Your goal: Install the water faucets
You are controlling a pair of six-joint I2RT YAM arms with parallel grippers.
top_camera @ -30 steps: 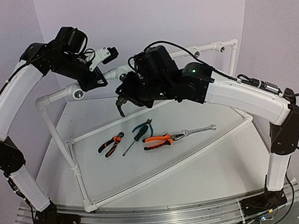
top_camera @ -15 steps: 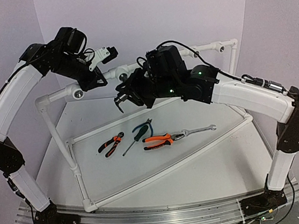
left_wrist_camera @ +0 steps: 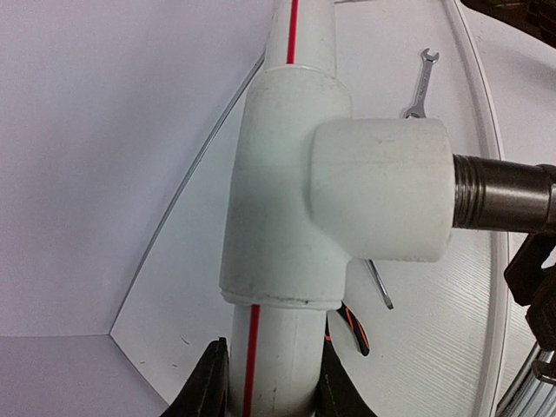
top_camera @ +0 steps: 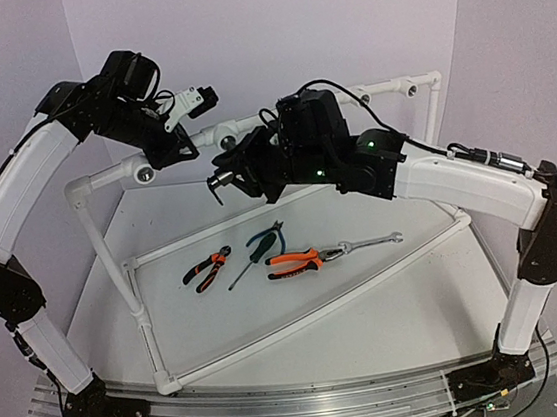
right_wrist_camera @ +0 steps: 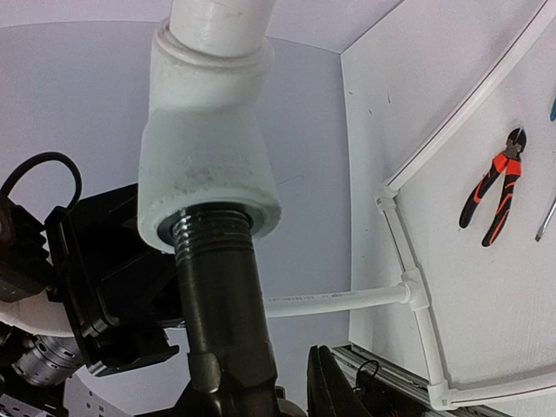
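In the pipe (left_wrist_camera: 282, 360) tee (left_wrist_camera: 287, 174), faucet (left_wrist_camera: 504, 195).

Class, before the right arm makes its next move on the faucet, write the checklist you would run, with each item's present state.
1. Hold of left gripper on pipe below tee fitting: ok.
2. Hold of right gripper on faucet: ok.
3. Faucet thread in line with the tee's socket: ok.
4. Thread screwed fully in: not ok, turns show outside the socket.
5. Direction of faucet handle: cannot tell.
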